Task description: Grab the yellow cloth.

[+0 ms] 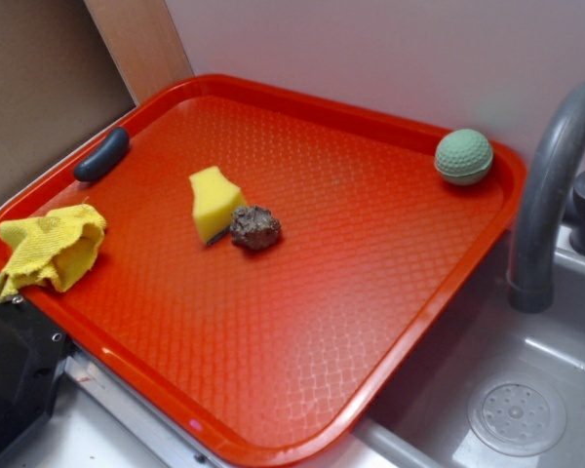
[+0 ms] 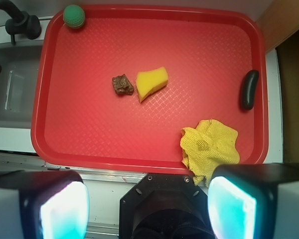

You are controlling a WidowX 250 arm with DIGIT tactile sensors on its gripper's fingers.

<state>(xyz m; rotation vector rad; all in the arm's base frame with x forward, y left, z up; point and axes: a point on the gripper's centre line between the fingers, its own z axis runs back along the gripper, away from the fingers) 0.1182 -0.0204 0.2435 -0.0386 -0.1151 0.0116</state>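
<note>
Wrist view: tool (image 2: 148, 206) released, fingers spread; wrinkled mustard-yellow woven cloth (image 2: 209, 148) just ahead-right, ungrasped. Approach and grab remain.

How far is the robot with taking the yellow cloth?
Nothing looks done yet. The yellow cloth lies crumpled at the edge of the red tray, untouched. The gripper is open, holds nothing, and sits back from the tray. Left: move over the cloth, lower, close on it, and avoid the yellow sponge.
</note>
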